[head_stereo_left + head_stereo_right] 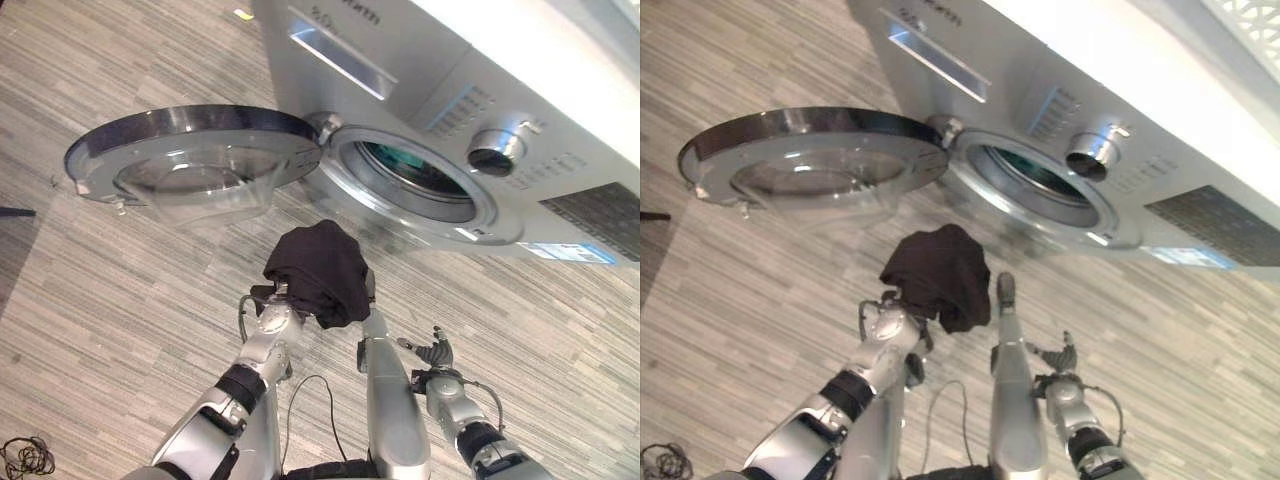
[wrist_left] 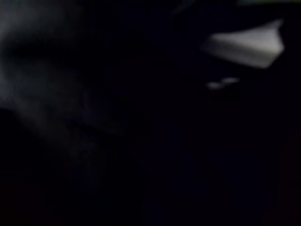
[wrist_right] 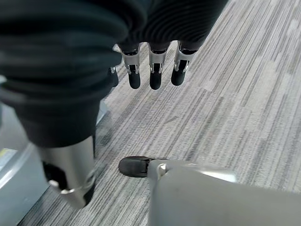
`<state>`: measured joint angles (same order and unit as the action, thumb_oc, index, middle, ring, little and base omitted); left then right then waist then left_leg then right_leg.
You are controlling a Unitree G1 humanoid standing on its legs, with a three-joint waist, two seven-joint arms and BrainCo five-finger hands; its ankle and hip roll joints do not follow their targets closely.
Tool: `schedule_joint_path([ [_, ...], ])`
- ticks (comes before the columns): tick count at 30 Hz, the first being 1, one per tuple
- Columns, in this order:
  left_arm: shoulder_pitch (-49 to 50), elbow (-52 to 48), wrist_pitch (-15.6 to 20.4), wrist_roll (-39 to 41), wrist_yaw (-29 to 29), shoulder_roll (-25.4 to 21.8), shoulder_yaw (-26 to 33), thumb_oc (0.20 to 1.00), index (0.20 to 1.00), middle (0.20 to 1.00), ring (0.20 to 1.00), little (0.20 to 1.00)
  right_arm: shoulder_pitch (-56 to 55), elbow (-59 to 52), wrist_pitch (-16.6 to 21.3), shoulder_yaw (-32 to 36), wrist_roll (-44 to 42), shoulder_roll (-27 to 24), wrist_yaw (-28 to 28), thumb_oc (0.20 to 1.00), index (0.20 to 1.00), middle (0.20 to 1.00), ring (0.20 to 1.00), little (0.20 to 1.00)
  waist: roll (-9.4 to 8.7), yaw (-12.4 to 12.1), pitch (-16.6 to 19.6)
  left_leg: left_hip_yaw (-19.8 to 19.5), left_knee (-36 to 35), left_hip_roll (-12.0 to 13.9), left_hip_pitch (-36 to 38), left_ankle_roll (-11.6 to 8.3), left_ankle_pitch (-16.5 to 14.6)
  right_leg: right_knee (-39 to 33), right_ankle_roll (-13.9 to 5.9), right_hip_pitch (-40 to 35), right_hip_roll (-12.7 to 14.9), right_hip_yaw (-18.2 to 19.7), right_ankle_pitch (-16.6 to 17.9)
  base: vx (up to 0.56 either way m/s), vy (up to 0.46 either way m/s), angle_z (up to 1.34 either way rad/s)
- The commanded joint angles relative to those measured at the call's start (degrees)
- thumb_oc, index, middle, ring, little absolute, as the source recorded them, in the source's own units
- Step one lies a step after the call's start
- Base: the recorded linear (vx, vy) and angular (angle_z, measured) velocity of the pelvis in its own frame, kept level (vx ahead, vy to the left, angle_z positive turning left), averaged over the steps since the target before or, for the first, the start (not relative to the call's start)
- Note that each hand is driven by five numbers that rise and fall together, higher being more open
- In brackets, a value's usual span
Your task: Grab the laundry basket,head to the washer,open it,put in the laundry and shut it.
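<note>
Left hand: left hand lifted in front of the washer, its fingers buried under a dark bundle, clasping it
Laundry: black laundry draped over that hand, just short of the washer's drum opening, probably raised there to be fed inside
Door: round glass door swung fully open to the left of the washer (out of the loading path)
Right hand: right hand low in front of the washer, to the right of the left hand, fingers straight and relaxed, holding nothing, likely keeping clear
Washer: silver washer, opening unobstructed, with something teal inside
</note>
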<state>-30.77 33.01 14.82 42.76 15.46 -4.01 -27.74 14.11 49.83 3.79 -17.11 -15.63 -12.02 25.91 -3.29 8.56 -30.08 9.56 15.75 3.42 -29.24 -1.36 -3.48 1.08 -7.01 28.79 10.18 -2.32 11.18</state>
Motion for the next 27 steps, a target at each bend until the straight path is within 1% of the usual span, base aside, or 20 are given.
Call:
schedule_joint_path([
  [1, -4.20, -3.46, 3.93, 0.32, 1.31, 2.76, -0.60, 0.200, 0.200, 0.200, 0.200, 0.200, -4.25, -3.93, 0.63, -0.77, 2.92, -1.17, 0.22, 1.000, 1.000, 1.000, 1.000, 1.000, -0.89, 0.96, 1.29, -5.78, -1.72, -1.56, 3.66, 0.46, -5.68, 4.15, -4.98, 8.32, 5.96, 0.80, 0.10, 0.07, -0.257, 0.62],
  [3, -6.14, -2.45, 3.94, -0.33, 2.38, 3.59, 0.14, 0.200, 0.200, 0.200, 0.200, 0.200, -5.01, -6.08, 1.18, -0.26, 3.72, -2.06, 1.07, 1.000, 1.000, 1.000, 1.000, 1.000, -0.90, 1.85, 2.38, -6.65, -4.22, -0.27, 2.61, -0.58, -4.07, 4.32, -4.74, 9.26, 5.49, -0.99, -0.41, 0.07, -0.221, 0.47],
  [5, -7.95, -1.70, 4.27, -0.40, 3.15, 4.20, 0.97, 0.200, 0.200, 0.200, 0.200, 0.200, -5.33, -7.22, 1.59, -0.03, 4.21, -2.35, 1.37, 1.000, 1.000, 1.000, 1.000, 1.000, -1.08, 2.40, 2.77, -6.86, -5.99, 0.46, 2.42, -1.20, -3.18, 4.09, -4.70, 9.72, 5.17, -1.89, -0.56, 0.04, -0.105, 0.14],
  [6, -7.95, -1.70, 4.27, -0.40, 3.14, 4.20, 0.97, 0.200, 0.200, 0.200, 0.200, 0.200, -5.33, -7.23, 1.59, -0.03, 4.21, -2.35, 1.37, 1.000, 1.000, 1.000, 1.000, 1.000, -1.08, 2.40, 2.77, -6.86, -5.99, 0.46, 2.42, -1.20, -3.17, 4.09, -4.70, 9.72, 5.17, -1.89, -0.56, 0.03, -0.108, 0.01],
  [7, -10.40, -0.29, 4.71, -0.16, 4.05, 5.22, 1.81, 0.200, 0.200, 0.200, 0.200, 0.200, -5.58, -7.39, 2.02, 0.36, 4.16, -2.40, 1.79, 1.000, 1.000, 1.000, 1.000, 1.000, -1.29, 2.93, 3.11, -6.70, -7.81, 1.27, 2.10, -1.91, -1.97, 3.91, -4.64, 10.49, 4.85, -2.74, -0.73, 0.03, -0.115, -0.02],
  [8, -11.39, 0.36, 4.91, 0.13, 4.38, 5.62, 2.30, 0.200, 0.200, 0.200, 0.200, 0.200, -5.63, -7.51, 2.13, 0.51, 3.95, -2.29, 1.87, 1.000, 1.000, 1.000, 1.000, 1.000, -1.39, 3.14, 3.26, -6.61, -8.71, 1.58, 1.97, -2.20, -1.47, 3.71, -4.63, 10.79, 4.60, -3.03, -0.76, 0.04, -0.154, 0.01],
  [10, -13.13, 1.67, 5.58, 0.59, 5.19, 6.36, 3.19, 0.200, 0.200, 0.200, 0.200, 0.200, -5.55, -7.31, 2.79, 0.89, 3.19, -1.95, 2.36, 1.000, 1.000, 1.000, 1.000, 1.000, -1.62, 3.45, 3.36, -6.47, -10.61, 2.34, 1.71, -2.94, -0.25, 3.39, -4.61, 11.41, 4.20, -3.63, -0.73, 0.02, -0.132, 0.08],
  [11, -14.70, 2.30, 6.18, 1.03, 5.92, 6.84, 4.23, 0.200, 0.200, 0.200, 0.200, 0.200, -5.19, -7.36, 3.28, 0.74, 2.82, -1.66, 2.57, 1.000, 1.000, 1.000, 1.000, 1.000, -1.83, 3.67, 3.37, -6.35, -12.29, 3.21, 1.37, -3.54, 0.90, 3.16, -4.50, 12.17, 3.78, -4.17, -0.81, 0.02, -0.114, 0.05],
  [12, -14.74, 2.33, 6.19, 1.04, 5.91, 6.84, 4.25, 0.200, 0.200, 0.200, 0.200, 0.200, -5.16, -7.35, 3.29, 0.73, 2.81, -1.67, 2.57, 1.000, 1.000, 1.000, 1.000, 1.000, -1.81, 3.70, 3.38, -6.37, -12.33, 3.22, 1.35, -3.55, 0.93, 3.17, -4.49, 12.20, 3.77, -4.19, -0.81, 0.02, -0.127, 0.01],
  [13, -15.49, 2.68, 6.53, 1.03, 6.18, 7.06, 4.64, 0.200, 0.200, 0.200, 0.200, 0.200, -4.88, -7.45, 3.59, 0.61, 2.51, -1.57, 2.65, 1.000, 1.000, 1.000, 1.000, 1.000, -1.87, 3.83, 3.28, -6.18, -13.26, 3.68, 1.12, -4.00, 1.61, 2.97, -4.55, 12.55, 3.59, -4.61, -0.82, 0.02, -0.136, 0.02],
  [14, -16.70, 3.03, 6.95, 1.15, 6.67, 7.69, 4.88, 0.200, 0.200, 0.200, 0.200, 0.200, -4.76, -7.90, 4.22, 0.14, 2.30, -1.37, 2.98, 1.000, 1.000, 1.000, 1.000, 1.000, -2.06, 4.04, 3.16, -6.00, -14.71, 4.44, 0.41, -4.62, 2.73, 2.82, -4.44, 13.48, 3.03, -5.14, -0.99, 0.02, -0.136, 0.04],
  [15, -16.73, 3.05, 6.95, 1.15, 6.67, 7.70, 4.90, 0.200, 0.200, 0.200, 0.200, 0.200, -4.75, -7.89, 4.22, 0.13, 2.29, -1.38, 2.98, 1.000, 1.000, 1.000, 1.000, 1.000, -2.03, 4.06, 3.19, -6.01, -14.75, 4.45, 0.36, -4.64, 2.77, 2.83, -4.43, 13.53, 3.02, -5.16, -0.99, 0.02, -0.142, 0.06],
  [17, -18.23, 3.81, 7.26, 0.96, 7.22, 8.43, 5.12, 0.200, 0.200, 0.200, 0.200, 0.200, -4.48, -8.64, 4.93, -0.35, 1.69, -1.16, 3.26, 1.000, 1.000, 1.000, 1.000, 1.000, -2.26, 4.35, 3.14, -5.88, -16.64, 5.36, -0.04, -5.24, 3.82, 2.57, -4.39, 14.40, 2.29, -5.61, -1.27, 0.04, -0.150, 0.06],
  [18, -20.08, 4.89, 7.53, 0.67, 7.93, 9.40, 5.26, 0.200, 0.200, 0.200, 0.200, 0.200, -4.27, -9.67, 5.73, -0.93, 1.22, -1.08, 3.51, 1.000, 1.000, 1.000, 1.000, 1.000, -2.43, 4.78, 3.18, -5.54, -18.16, 6.36, -0.60, -6.01, 4.89, 2.64, -4.33, 15.67, 1.59, -6.24, -1.50, 0.04, -0.147, 0.05],
  [19, -20.13, 4.92, 7.53, 0.67, 7.93, 9.42, 5.29, 0.200, 0.200, 0.200, 0.200, 0.200, -4.26, -9.67, 5.73, -0.93, 1.22, -1.10, 3.51, 1.000, 1.000, 1.000, 1.000, 1.000, -2.39, 4.80, 3.20, -5.55, -18.20, 6.38, -0.63, -6.02, 4.92, 2.66, -4.31, 15.72, 1.58, -6.25, -1.51, 0.06, -0.200, 0.06],
  [20, -21.99, 5.93, 7.59, 0.19, 8.49, 10.03, 5.26, 0.200, 0.200, 0.200, 0.200, 0.200, -4.44, -11.05, 6.51, -1.42, 0.84, -1.22, 3.48, 1.000, 1.000, 1.000, 1.000, 1.000, -2.60, 5.31, 3.41, -5.33, -19.74, 7.47, -0.87, -6.58, 5.62, 2.88, -4.10, 16.97, 0.75, -6.51, -1.96, 0.03, -0.096, 0.05],
  [21, -21.99, 5.94, 7.59, 0.19, 8.49, 10.03, 5.26, 0.200, 0.200, 0.200, 0.200, 0.200, -4.44, -11.05, 6.51, -1.42, 0.84, -1.22, 3.48, 1.000, 1.000, 1.000, 1.000, 1.000, -2.60, 5.32, 3.42, -5.33, -19.74, 7.47, -0.88, -6.58, 5.62, 2.89, -4.10, 16.98, 0.75, -6.51, -1.96, 0.06, -0.160, 0.02],
  [25, -26.78, 8.57, 8.20, -0.80, 10.38, 10.86, 5.76, 0.200, 0.200, 0.200, 0.200, 0.200, -5.95, -13.37, 8.16, -1.51, 0.17, -2.21, 3.84, 1.000, 1.000, 1.000, 1.000, 1.000, -3.04, 6.73, 3.89, -4.77, -20.75, 10.05, -2.05, -8.04, 6.18, 4.16, -3.86, 19.89, -1.25, -7.18, -2.72, 0.06, -0.161, -0.03],
  [27, -27.68, 9.12, 8.43, -0.67, 10.64, 11.10, 6.02, 0.200, 0.200, 0.200, 0.200, 0.200, -6.35, -13.59, 8.38, -1.21, 0.00, -2.42, 3.99, 1.000, 1.000, 1.000, 1.000, 1.000, -2.86, 7.08, 4.12, -4.68, -20.75, 10.52, -2.66, -8.32, 6.11, 4.38, -3.81, 20.60, -1.57, -7.34, -2.92, 0.05, -0.126, -0.03],
])
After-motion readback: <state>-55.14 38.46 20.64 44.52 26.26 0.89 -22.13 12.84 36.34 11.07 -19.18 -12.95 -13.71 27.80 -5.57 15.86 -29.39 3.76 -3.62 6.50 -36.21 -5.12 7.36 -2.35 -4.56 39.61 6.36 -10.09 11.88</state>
